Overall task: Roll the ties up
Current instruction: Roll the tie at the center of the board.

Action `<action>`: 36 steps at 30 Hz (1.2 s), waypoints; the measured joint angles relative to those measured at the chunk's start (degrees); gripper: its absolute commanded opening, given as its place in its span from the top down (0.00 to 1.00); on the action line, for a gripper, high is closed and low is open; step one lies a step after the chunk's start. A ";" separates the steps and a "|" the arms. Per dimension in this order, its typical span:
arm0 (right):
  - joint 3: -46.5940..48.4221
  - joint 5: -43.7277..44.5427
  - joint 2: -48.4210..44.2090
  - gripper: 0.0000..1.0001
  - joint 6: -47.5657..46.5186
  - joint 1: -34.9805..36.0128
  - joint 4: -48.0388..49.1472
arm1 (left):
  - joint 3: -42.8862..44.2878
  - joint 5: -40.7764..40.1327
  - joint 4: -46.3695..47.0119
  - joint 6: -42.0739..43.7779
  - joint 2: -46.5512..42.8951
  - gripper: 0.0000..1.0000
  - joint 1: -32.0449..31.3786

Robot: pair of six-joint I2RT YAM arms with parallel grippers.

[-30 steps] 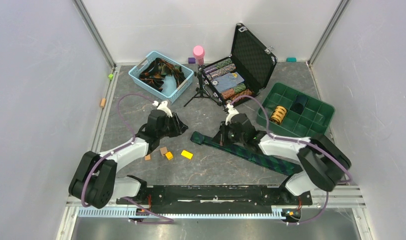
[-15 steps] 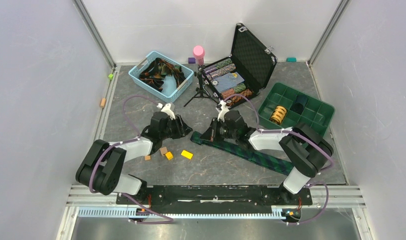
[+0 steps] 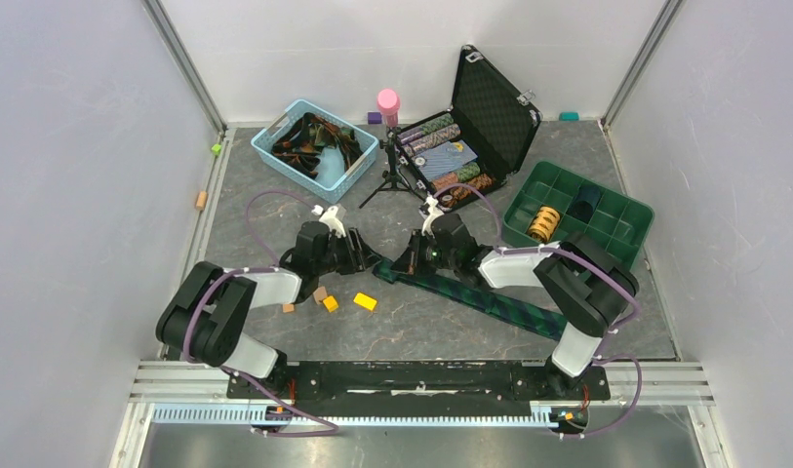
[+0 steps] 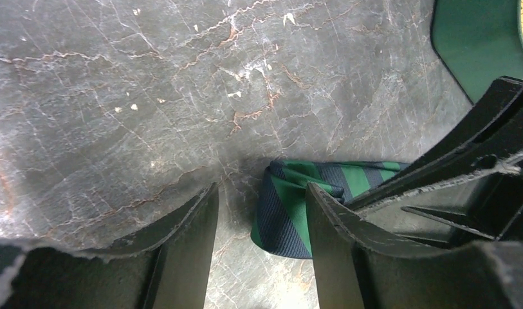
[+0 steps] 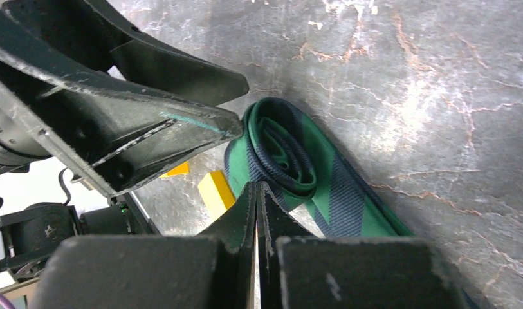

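Left end effector (image 3: 361,255) and right end effector (image 3: 410,263) have drawn together mid-frame. On the desk (image 3: 412,327) the plaid tie (image 3: 490,300) runs centre to lower right, end curled; left one released beside the curl, right one clenched, touching it.

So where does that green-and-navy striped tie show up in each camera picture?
Top external: the striped tie lies diagonally at centre, between the two arms.
Left wrist: its curled end sits low centre, just beyond the fingertips.
Right wrist: the curl fills the centre.
Shared landmark: the left gripper, next to that curled end.
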 measured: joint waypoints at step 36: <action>1.46 3.15 0.85 1.00 -2.45 0.11 -5.11 | -2.67 13.64 16.59 -2.14 9.81 0.51 0.00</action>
